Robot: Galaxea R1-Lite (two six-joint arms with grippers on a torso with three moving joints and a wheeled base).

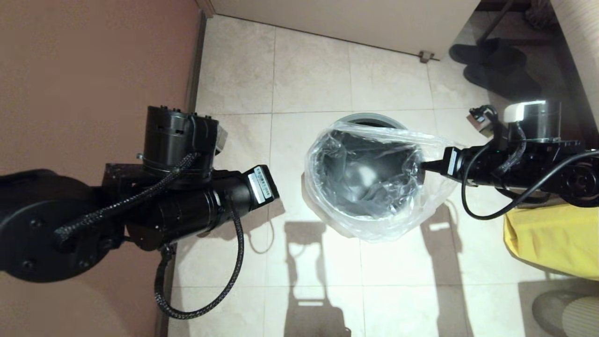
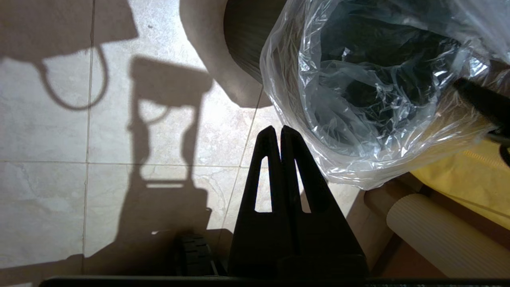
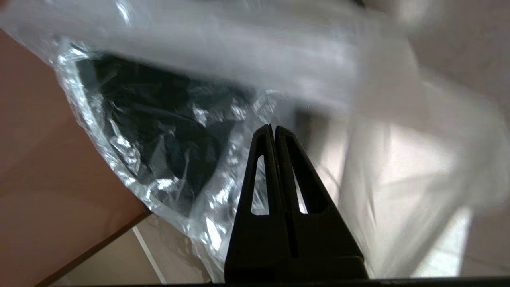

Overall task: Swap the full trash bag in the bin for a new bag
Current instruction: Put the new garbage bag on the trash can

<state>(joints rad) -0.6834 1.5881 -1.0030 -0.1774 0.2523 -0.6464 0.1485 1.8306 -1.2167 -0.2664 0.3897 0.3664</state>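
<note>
Tiled floor: thin, limp, slippery new bag (image 1: 374, 182) drapes the bin (image 1: 372, 120); right tool (image 1: 423, 165) pinches its edge; left tool (image 2: 277, 133) closed, empty.

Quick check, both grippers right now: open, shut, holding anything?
Left gripper: shut, empty, off to the bin's left side.
Right gripper: shut on the new bag at the bin's right rim.

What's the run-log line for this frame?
right gripper: shut on new bag at bin rim | left gripper: shut, idle beside bin | bag: partly draped over rim
</note>
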